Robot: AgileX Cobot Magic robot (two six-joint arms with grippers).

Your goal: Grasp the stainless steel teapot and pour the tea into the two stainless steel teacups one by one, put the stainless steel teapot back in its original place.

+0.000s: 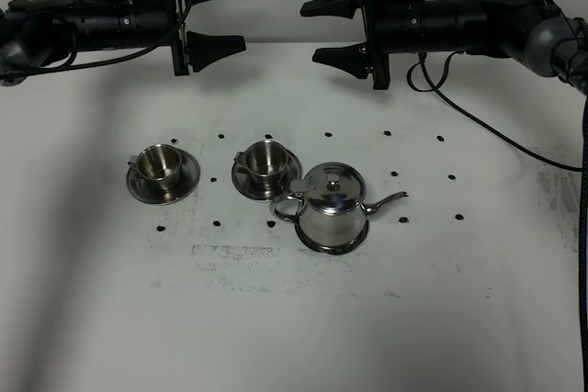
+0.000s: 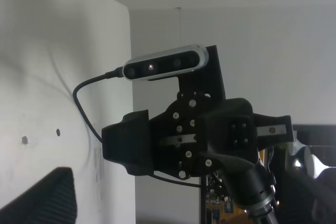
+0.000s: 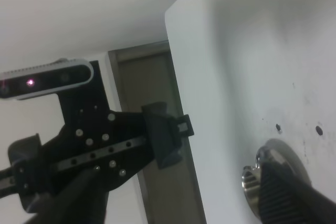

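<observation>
The stainless steel teapot (image 1: 333,207) stands upright on its round steel base (image 1: 317,245) at the table's middle, spout pointing right, loop handle left. The two stainless steel teacups stand on their saucers to its left: one (image 1: 162,163) far left, one (image 1: 267,159) close to the teapot's handle. My left gripper (image 1: 243,15) is open and empty, high above the table's far edge. My right gripper (image 1: 309,32) is open and empty, facing it from the right. In the right wrist view one dark finger (image 3: 294,198) partly hides a steel piece (image 3: 253,178).
The white table (image 1: 294,319) carries small black dots around the steel set and a scuffed patch (image 1: 239,252) in front. A black cable (image 1: 514,140) trails from the right arm across the far right. The left wrist view shows the right arm's gripper mount (image 2: 184,140) and camera (image 2: 165,64).
</observation>
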